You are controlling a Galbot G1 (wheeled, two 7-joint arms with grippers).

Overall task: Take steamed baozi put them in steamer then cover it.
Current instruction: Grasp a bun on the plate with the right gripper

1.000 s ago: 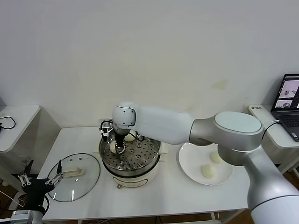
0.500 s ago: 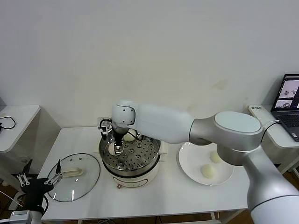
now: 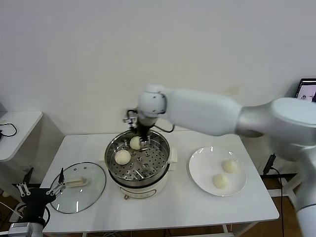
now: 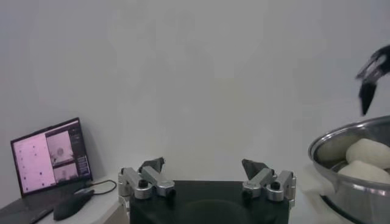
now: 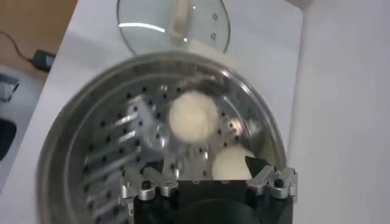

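My right tool (image 3: 140,139) hangs wide open, empty, over the steamer (image 3: 138,160); two buns (image 3: 123,156) sit inside; left tool (image 3: 42,191) open, idle.

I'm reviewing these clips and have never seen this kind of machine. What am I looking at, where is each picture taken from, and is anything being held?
It is a two-armed robot. The wide picture comes from its head; the other two from cameras on its wrists. On the white table stands a steel steamer with two baozi inside. Two more baozi wait on a white plate. The glass cover lies flat beside the steamer. The right claw hangs open over the steamer, holding nothing. The left claw waits open and empty, low at the table's left front corner.
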